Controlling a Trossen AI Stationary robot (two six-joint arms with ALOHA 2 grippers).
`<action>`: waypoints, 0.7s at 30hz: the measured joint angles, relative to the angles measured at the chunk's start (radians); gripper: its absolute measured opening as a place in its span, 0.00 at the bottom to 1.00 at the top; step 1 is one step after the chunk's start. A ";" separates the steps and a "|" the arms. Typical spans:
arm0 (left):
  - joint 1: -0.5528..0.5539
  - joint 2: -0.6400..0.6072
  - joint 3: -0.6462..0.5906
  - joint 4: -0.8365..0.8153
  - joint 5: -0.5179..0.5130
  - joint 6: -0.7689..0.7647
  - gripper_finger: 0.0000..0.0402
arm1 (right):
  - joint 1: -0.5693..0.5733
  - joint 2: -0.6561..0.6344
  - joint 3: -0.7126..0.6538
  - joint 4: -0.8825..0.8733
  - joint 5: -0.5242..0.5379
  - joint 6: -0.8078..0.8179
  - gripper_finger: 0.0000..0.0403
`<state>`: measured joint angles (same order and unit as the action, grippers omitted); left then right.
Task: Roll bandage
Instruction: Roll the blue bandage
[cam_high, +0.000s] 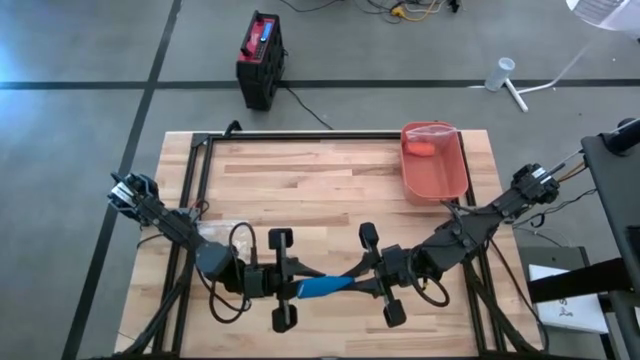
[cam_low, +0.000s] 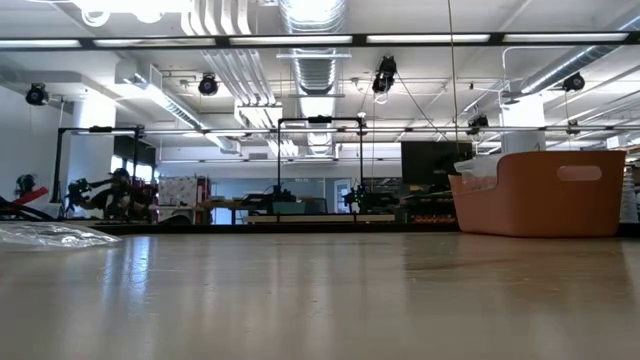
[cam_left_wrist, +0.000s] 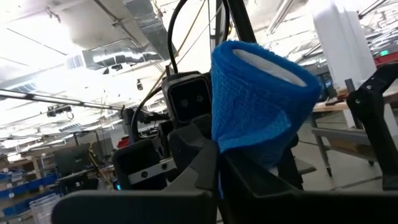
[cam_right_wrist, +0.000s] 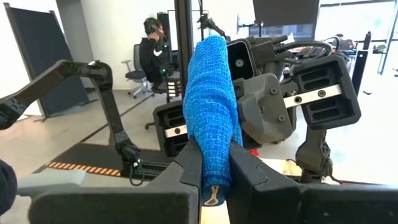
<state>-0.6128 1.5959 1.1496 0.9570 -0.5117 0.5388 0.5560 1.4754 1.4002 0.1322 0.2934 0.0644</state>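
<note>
1. Holding the blue bandage (cam_high: 322, 288) off the worktop (cam_high: 330, 190), between the two arms near the front edge — one end pinched by the left gripper (cam_high: 296, 290), the other by the right gripper (cam_high: 362, 279).
2. Pressing together on the bandage in both cases: in the left wrist view the left jaws clamp the lower edge of a flared, cone-like end with a pale inside showing; in the right wrist view the right jaws pinch a narrow, bunched length that stands up between them.
3. Judging progress: partly gathered, not finished — looks like a loose, uneven tube, wide at one end and squeezed thin at the other, not a tight even roll.
4. Still to do, by the look of it: twisting or winding the slack between the two grips until the layers sit snug, then setting the roll down.
5. Waiting unused at the far right of the worktop: an orange bin (cam_high: 440, 180) with something orange inside, well apart from both grippers — possibly the drop-off, though nothing confirms that.
6. Lying at the left side: a clear plastic wrapper (cam_low: 50, 235), untouched.
</note>
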 joint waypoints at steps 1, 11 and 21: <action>-0.001 0.000 0.000 0.000 0.000 -0.001 0.00 | 0.000 0.000 0.000 0.001 0.001 -0.002 0.07; -0.002 0.000 -0.009 -0.030 -0.001 -0.038 0.00 | 0.000 0.000 -0.001 0.004 0.004 -0.008 0.07; -0.018 0.002 -0.019 -0.062 -0.024 -0.047 0.00 | 0.002 -0.011 -0.001 0.007 0.007 -0.012 0.07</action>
<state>-0.6308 1.5976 1.1306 0.8953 -0.5356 0.4915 0.5583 1.4642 1.3994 0.1390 0.3000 0.0521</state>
